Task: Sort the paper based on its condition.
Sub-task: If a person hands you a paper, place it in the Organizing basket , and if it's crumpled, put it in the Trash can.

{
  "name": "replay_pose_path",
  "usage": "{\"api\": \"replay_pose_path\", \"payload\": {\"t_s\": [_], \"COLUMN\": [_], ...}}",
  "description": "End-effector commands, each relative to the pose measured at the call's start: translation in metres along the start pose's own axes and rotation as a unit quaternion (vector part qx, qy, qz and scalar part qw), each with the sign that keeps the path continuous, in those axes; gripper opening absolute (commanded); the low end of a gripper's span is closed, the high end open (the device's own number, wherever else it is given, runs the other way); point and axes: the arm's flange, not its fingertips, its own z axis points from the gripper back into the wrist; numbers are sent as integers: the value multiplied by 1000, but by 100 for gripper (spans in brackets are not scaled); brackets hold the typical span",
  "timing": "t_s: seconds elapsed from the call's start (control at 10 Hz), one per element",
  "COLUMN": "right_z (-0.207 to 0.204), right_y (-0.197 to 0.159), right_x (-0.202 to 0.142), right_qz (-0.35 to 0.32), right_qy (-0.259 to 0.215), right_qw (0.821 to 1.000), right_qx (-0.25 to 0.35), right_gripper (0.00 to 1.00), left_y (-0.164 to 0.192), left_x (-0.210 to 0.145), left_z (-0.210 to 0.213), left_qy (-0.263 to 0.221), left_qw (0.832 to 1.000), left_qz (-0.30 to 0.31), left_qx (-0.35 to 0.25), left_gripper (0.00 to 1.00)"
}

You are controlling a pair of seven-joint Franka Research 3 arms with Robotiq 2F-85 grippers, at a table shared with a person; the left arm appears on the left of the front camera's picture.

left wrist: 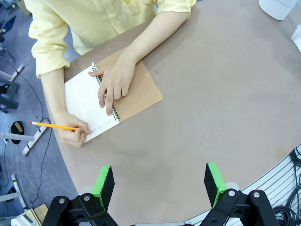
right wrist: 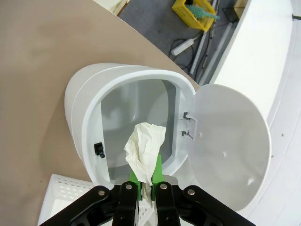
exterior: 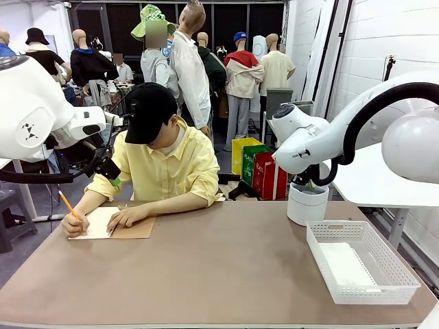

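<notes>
1. Currently our right gripper (right wrist: 146,176) is clenched on the crumpled paper (right wrist: 145,150), pads pinching its lower end. The wad stands up over the mouth of the white bin (right wrist: 94,117).
2. Why there: crumpled goes in the bin, we judge. What looks like a flat sheet (exterior: 346,264) lies in the white basket (exterior: 405,284), so good paper goes there.
3. The lid (right wrist: 230,136) is swung fully open to one side and the opening is unobstructed. The wad sits inside the rim line, nearer our side of it than the middle.
4. Room: the basket is just beside the bin. A release here should fall in, but a light wad could catch the near rim.
5. Our left gripper (left wrist: 160,181) is released, jaws wide, hanging over bare table (left wrist: 225,94) and holding nothing.
6. Near it, the person holds down a spiral notebook (left wrist: 136,87) and writes with a pencil (left wrist: 54,125) by the table edge. We should keep the left arm out of that corner.
</notes>
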Motion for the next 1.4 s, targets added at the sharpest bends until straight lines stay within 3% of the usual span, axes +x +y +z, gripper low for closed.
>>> {"api": "replay_pose_path", "payload": {"t_s": [0.0, 0.3, 1.1, 1.3], "right_z": [-4, -3, 24, 21], "right_y": [0, 0, -4, -4], "right_x": [8, 9, 9, 8], "right_qz": [-11, -12, -49, -18], "right_qy": [-7, -5, -18, -20], "right_qw": [1000, 1000, 998, 1000], "right_qx": [-26, -28, -29, -7], "right_gripper": [45, 98, 100, 100], "left_y": [1, 1, 1, 1], "left_x": [0, 0, 0, 0], "left_z": [0, 0, 0, 0], "left_qy": [0, 0, 0, 0], "left_qw": [1000, 1000, 1000, 1000], "left_qz": [-1, -1, -1, -1], "left_qx": [2, 2, 2, 2], "left_gripper": [100, 100, 100, 100]}}
